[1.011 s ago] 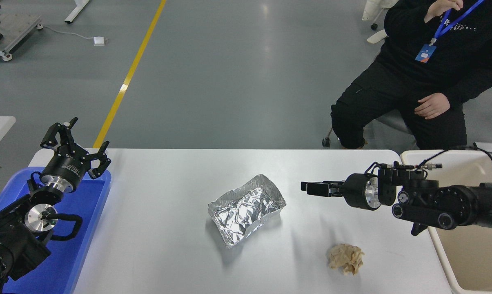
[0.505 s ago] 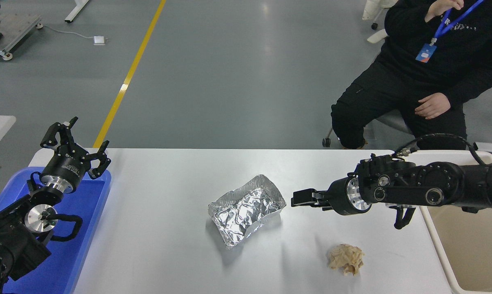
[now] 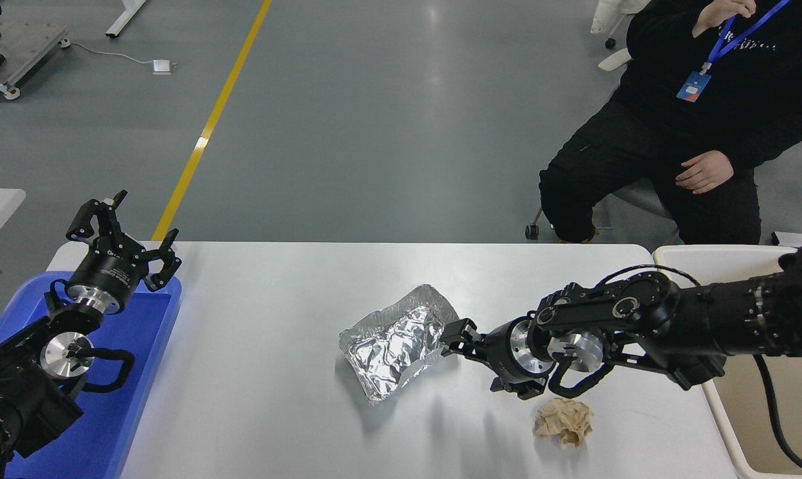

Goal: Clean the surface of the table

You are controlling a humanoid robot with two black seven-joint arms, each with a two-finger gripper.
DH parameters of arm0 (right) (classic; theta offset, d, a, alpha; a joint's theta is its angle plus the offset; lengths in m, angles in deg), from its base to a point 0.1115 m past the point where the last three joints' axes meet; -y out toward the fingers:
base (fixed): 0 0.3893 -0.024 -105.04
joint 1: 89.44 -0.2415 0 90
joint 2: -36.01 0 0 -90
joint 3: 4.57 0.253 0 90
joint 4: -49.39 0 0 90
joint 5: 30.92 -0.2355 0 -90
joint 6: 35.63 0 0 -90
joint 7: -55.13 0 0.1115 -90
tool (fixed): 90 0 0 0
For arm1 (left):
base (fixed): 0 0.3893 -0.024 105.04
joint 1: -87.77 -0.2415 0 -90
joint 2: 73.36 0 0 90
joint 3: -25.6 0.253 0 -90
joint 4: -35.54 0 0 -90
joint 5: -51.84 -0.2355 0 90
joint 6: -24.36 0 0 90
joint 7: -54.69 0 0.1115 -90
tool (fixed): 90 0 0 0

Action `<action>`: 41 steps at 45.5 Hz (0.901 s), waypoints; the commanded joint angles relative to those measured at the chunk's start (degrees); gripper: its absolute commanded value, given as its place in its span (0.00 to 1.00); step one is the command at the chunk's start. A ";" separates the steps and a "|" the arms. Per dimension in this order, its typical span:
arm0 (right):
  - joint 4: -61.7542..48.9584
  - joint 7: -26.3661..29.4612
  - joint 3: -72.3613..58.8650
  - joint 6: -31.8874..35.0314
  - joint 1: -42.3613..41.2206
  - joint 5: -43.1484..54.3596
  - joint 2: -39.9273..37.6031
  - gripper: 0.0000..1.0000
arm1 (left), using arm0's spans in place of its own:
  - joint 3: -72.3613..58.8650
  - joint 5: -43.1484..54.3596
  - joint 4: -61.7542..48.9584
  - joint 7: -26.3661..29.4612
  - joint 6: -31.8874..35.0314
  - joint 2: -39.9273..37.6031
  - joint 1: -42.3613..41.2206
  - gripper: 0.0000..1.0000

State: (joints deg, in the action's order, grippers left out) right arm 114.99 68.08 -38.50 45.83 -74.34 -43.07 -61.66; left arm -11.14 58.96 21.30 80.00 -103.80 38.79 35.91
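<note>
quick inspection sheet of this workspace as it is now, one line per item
surface: white table surface, glossy, no spills seen
job's things: crumpled foil tray mid-table; crumpled beige paper wad front right
clutter: nothing seen beyond those two
bins: blue tray at left edge; cream tub at right edge
grippers: right gripper at the foil tray's right rim, grip unclear; left gripper open, parked over the blue tray
cables: black cable looping off the right arm
surroundings: seated person at far right; grey floor with yellow line

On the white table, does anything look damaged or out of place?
Yes. The foil tray at the centre of the table surface is crumpled and lies askew. A crumpled tan paper wad lies loose near the front right.
</note>
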 commanded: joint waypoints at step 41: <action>-16.02 3.05 8.44 -8.16 6.77 -1.84 7.67 0.97 | 0.00 0.00 0.00 0.00 0.01 0.00 0.01 1.00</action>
State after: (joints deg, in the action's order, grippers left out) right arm 104.59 71.12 -29.35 37.78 -70.47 -49.67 -54.88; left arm -11.14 58.95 21.30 80.00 -103.80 38.79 35.90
